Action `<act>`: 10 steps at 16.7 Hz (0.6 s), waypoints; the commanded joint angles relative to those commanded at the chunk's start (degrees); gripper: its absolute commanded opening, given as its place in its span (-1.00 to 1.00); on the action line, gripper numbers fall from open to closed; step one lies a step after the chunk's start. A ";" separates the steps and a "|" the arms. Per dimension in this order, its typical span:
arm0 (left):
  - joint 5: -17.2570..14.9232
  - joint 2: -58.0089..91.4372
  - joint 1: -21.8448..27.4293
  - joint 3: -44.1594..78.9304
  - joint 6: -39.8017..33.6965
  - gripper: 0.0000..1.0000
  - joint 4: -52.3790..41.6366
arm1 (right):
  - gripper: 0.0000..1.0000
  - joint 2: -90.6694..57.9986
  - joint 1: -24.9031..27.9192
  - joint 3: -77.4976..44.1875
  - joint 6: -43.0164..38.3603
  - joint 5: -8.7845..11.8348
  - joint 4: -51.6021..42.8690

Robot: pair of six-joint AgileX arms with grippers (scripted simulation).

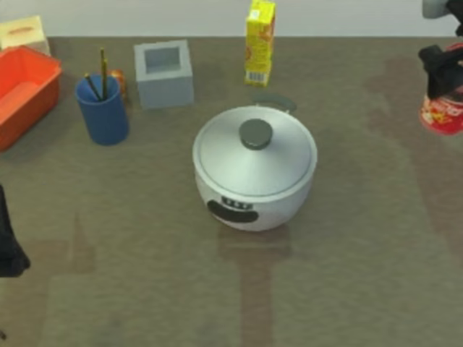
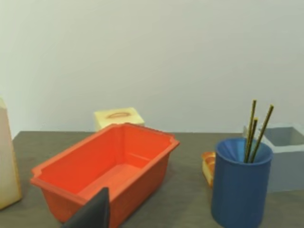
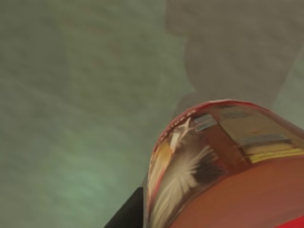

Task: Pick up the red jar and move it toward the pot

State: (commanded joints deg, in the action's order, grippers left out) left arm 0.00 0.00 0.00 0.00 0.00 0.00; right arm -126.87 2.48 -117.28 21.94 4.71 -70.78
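Brown-grey tabletop (image 1: 347,275) fills the top view. Largest item on it: large round silver-grey metal pot (image 1: 255,170), near centre, domed lid with dark grey knob (image 1: 256,134), black oval mark with small pale marks above it on its side; not readable.

Orange rectangular plastic bin (image 1: 25,90) sits at the far left edge, a pale yellow box (image 1: 23,32) behind it. Grey open-topped cube box (image 1: 164,74) is behind and left of the pot. Blue cylindrical cup (image 1: 103,108) holding thin sticks stands between bin and cube, a small orange item just behind it. Tall yellow carton (image 1: 260,42) with red print stands upright behind the pot; print too small to read.

Right gripper (image 1: 443,69), black, is at the far right edge of the top view, well apart from the pot. Small cylindrical red jar (image 1: 443,108) hangs directly beneath it, tilted, clear of the table, pinched between the fingers. Right wrist view: jar (image 3: 223,166) fills the lower frame, label with white and yellow print, nothing readable.

Left arm (image 1: 11,238) is parked at the left edge; whether its fingers are spread or pressed together, cannot tell.
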 joint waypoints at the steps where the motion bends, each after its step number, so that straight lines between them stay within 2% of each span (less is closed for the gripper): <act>1: 0.00 0.00 0.00 0.00 0.00 1.00 0.00 | -1.00 2.03 0.08 2.09 -0.02 0.02 0.22; 10: 0.00 0.00 0.00 0.00 0.00 1.00 0.00 | -1.00 4.54 0.82 5.73 -2.19 -0.43 1.21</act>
State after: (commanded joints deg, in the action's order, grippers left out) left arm 0.00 0.00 0.00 0.00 0.00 0.00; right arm -122.34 3.30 -111.56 19.75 4.28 -69.57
